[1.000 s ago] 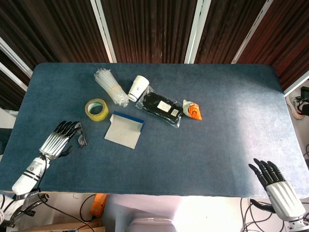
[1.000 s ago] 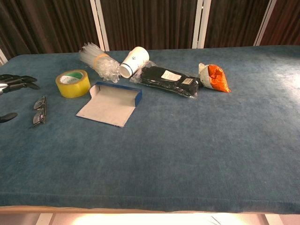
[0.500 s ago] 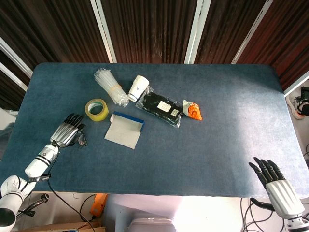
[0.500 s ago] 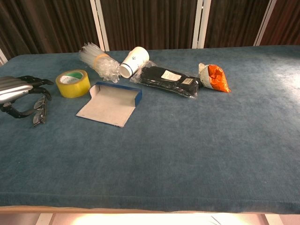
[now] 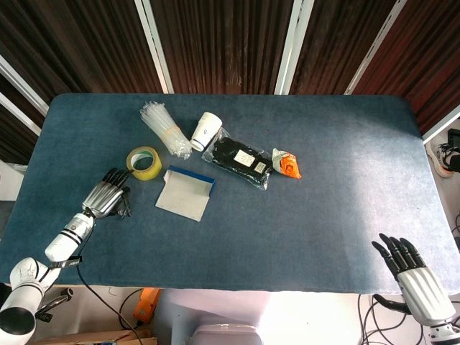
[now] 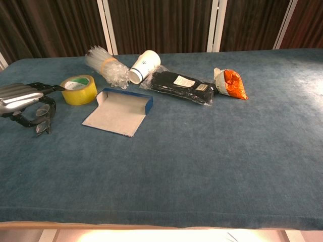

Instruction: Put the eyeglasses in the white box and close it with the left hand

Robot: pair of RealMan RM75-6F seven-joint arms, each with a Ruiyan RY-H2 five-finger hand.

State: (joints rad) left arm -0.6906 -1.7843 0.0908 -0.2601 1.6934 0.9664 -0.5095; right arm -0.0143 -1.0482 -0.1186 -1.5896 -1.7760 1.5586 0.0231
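The left hand [image 5: 106,198] lies low over the glasses [image 6: 42,120] at the table's [image 5: 323,208] left side, fingers [image 6: 45,88] curved down around them; whether it actually grips them, or only rests over them, cannot be told. The glasses sit on the cloth under the palm, one lens showing below the hand in the chest view.

Just right of the hand lies the box [image 5: 185,192], open and flat, its blue edge on the far side (lid not closed). The tape [image 5: 144,162] sits just beyond the hand, near the box's far left corner.

Farther back are a bundle of clear straws [image 5: 164,128], a tipped paper cup [image 5: 207,130] with a small unreadable mark, a black packet [image 5: 238,161] with two white labels too small to read, and an orange pouch [image 5: 287,164].

The right hand [image 5: 413,273] hangs off the table's near right edge, fingers spread, holding nothing.
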